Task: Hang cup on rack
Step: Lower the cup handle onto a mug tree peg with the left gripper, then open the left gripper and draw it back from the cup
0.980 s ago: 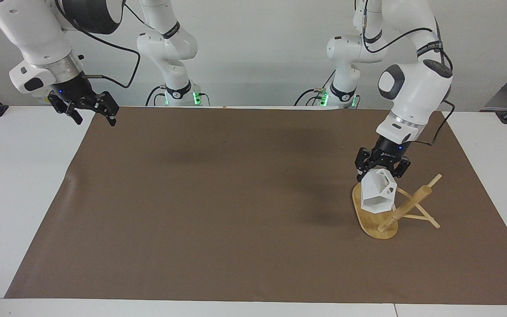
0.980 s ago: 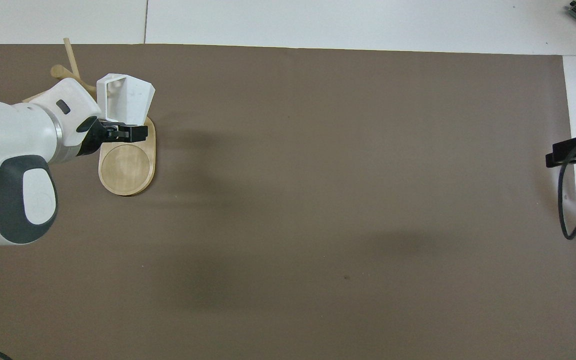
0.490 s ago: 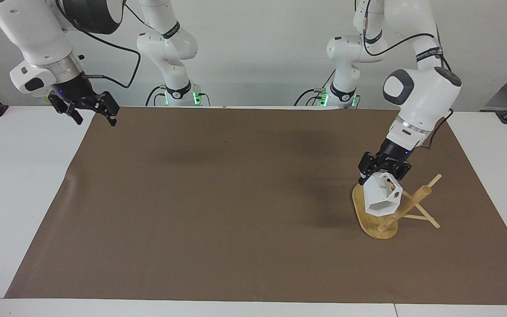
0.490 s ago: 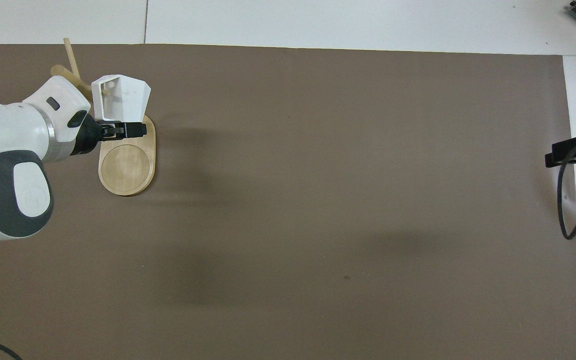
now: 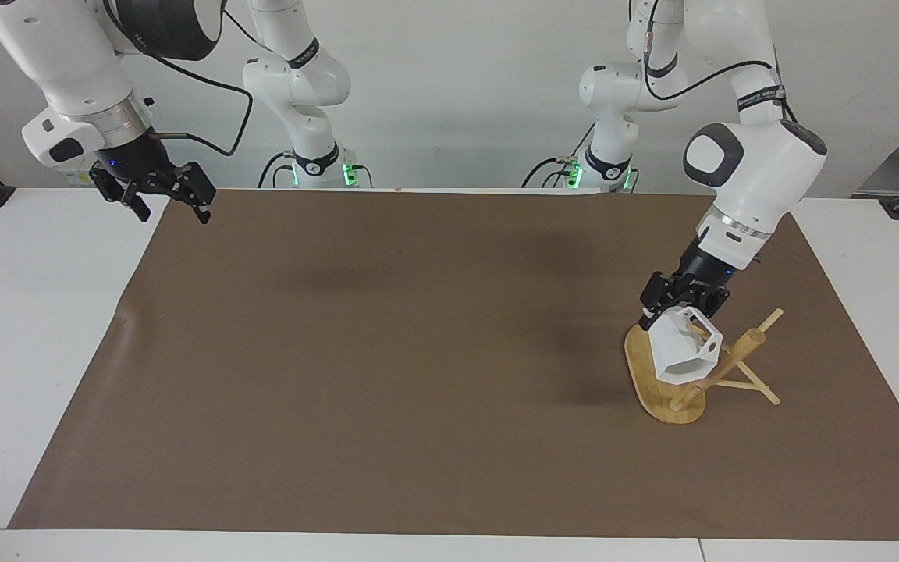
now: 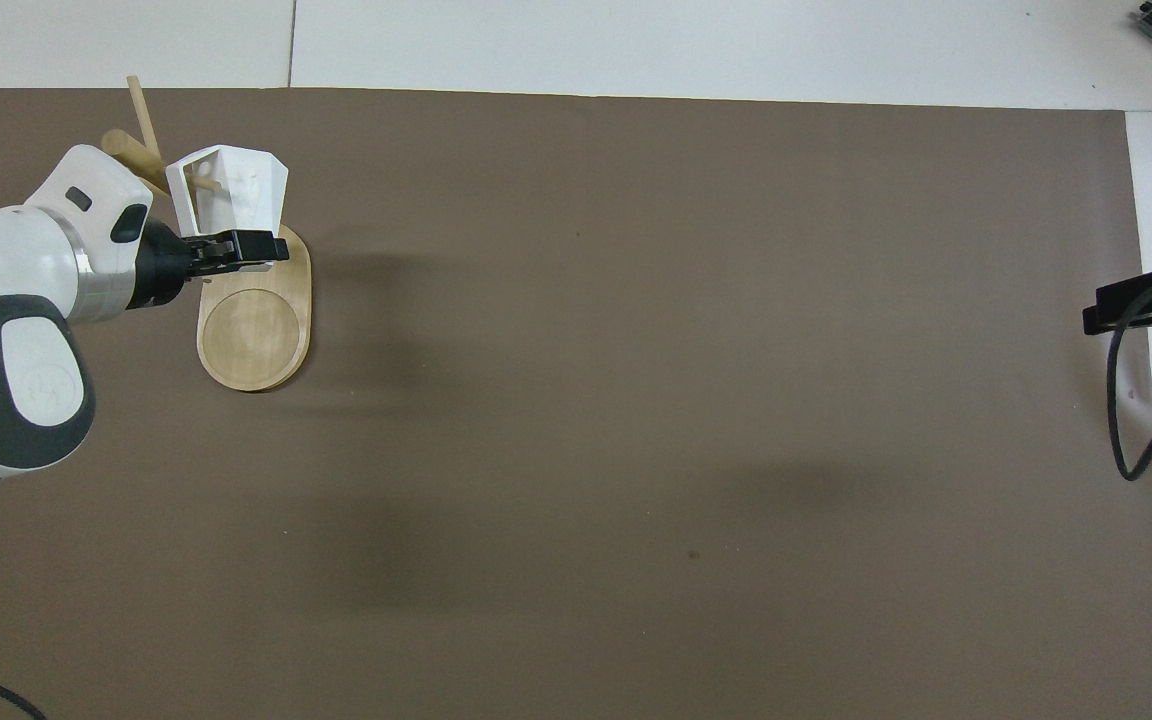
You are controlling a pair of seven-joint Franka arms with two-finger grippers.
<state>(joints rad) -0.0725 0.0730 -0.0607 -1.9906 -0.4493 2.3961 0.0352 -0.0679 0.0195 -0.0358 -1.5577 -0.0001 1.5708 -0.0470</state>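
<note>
Cup (image 5: 682, 350) pinched by left gripper (image 5: 682, 306), tilted over rack (image 5: 699, 373) so a peg can catch it. Right gripper (image 5: 159, 191) waits, fingers spread, empty.

**Even overhead light, soft shadows, sharp frames**

We see a bright, evenly lit scene, the light falling from above. Broad, soft-edged shadows lie on the brown mat (image 5: 387, 367): one beside the rack (image 5: 664, 390), fainter ones near the robots. We find no glare on the matte mat; the white table (image 5: 20, 328) is bright but not blown out. Both views are sharp, with no motion blur or visible edge distortion.
</note>
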